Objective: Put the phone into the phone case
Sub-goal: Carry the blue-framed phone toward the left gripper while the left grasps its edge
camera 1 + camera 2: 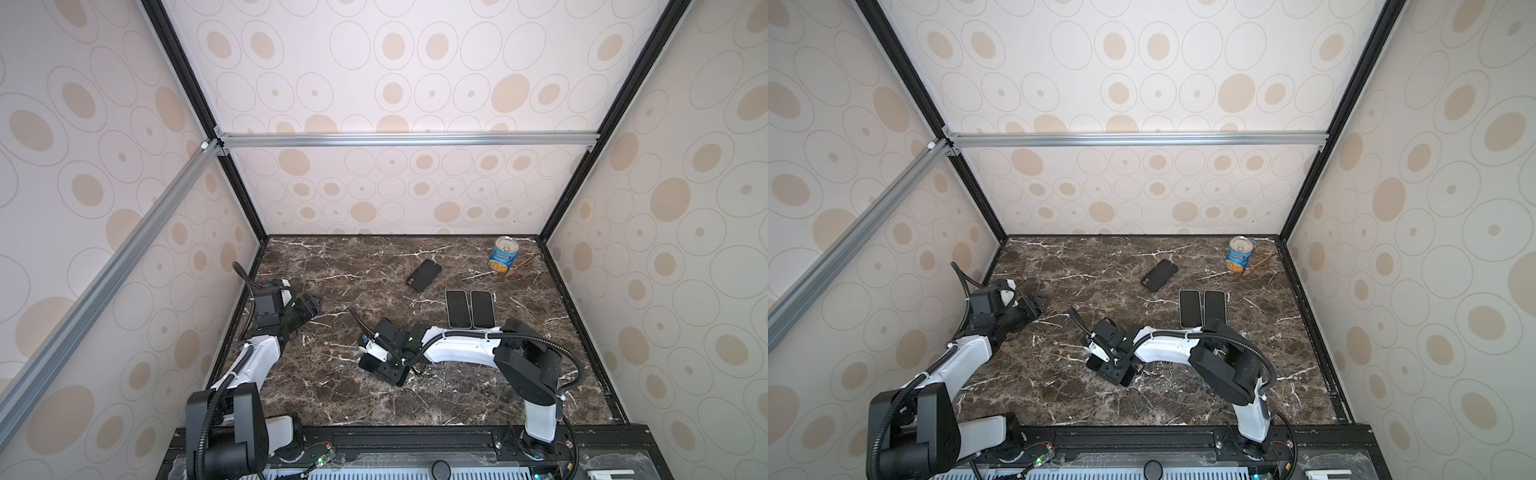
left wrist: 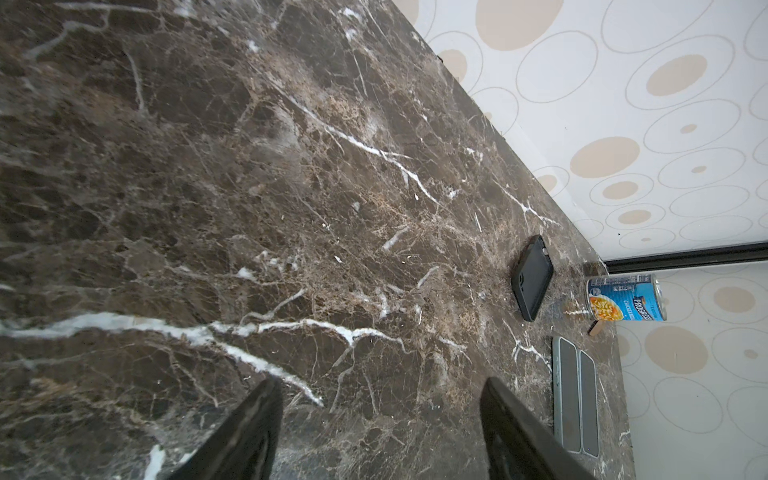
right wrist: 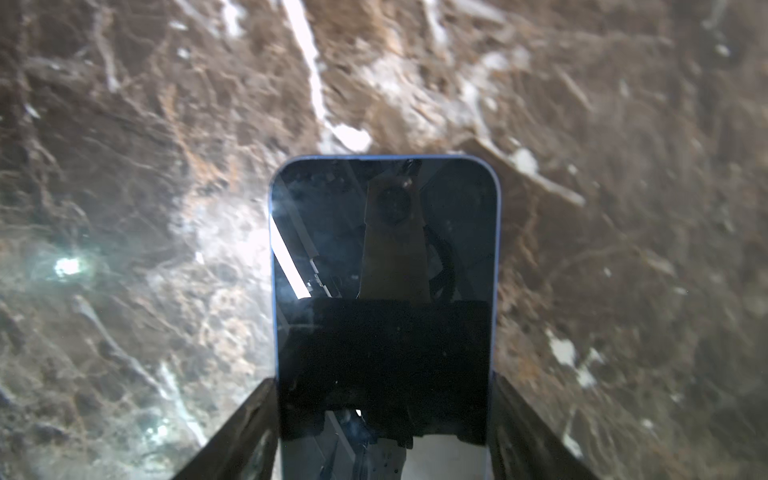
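The phone [image 3: 384, 232], with a dark screen and a blue rim, sits between the fingers of my right gripper [image 3: 384, 382], which is shut on its long edges low over the marble table [image 1: 457, 395]. In both top views that gripper [image 1: 384, 370] [image 1: 1113, 370] points down at the table's middle front, and it covers most of the phone. The black phone case [image 1: 423, 275] [image 1: 1158, 275] [image 2: 534, 276] lies flat and empty further back, well apart from both grippers. My left gripper [image 1: 311, 303] [image 2: 382, 415] hovers open over bare marble at the left with nothing between its fingers.
Two more phones [image 1: 458, 308] [image 1: 482, 308] lie side by side right of centre, close behind my right arm's forearm. A blue soup can [image 1: 505, 254] and a brown wooden piece [image 1: 515, 268] stand in the back right corner. Patterned walls enclose the table.
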Controlling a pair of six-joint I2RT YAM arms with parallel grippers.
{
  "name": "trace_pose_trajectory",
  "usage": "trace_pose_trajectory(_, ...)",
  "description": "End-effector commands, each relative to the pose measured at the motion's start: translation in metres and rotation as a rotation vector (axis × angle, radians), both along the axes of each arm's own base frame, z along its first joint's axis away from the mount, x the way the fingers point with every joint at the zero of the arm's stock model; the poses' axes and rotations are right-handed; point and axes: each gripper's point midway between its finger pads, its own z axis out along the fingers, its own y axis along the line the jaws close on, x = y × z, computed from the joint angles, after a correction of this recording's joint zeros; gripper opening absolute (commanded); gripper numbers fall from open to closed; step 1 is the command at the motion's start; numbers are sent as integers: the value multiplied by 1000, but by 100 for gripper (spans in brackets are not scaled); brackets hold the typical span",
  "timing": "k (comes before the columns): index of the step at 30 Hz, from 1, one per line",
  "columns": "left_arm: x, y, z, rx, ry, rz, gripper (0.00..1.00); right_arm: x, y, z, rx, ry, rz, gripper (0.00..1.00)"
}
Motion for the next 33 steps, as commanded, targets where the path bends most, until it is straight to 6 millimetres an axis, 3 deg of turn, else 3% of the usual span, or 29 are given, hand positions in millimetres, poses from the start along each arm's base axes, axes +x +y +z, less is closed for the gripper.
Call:
trace_pose_trajectory(1, 0, -16, -2, 2, 4, -64, 75, 5, -9, -2, 11, -25, -62, 57)
trace_pose_trajectory(7, -2, -42, -9, 1, 36, -156, 74, 17, -25, 2, 39, -77, -140, 57)
trace_pose_trajectory(15, -16, -108, -14, -27, 73, -405, 73, 27, -38, 18, 126, -159, -214, 56)
trace_pose_trajectory(20, -27, -135, -15, -39, 76, -504, 73, 30, -42, 28, 189, -202, -239, 56)
trace_pose_trajectory(33, -50, -177, -28, -47, 117, -637, 69, 32, -52, 39, 264, -245, -281, 56)
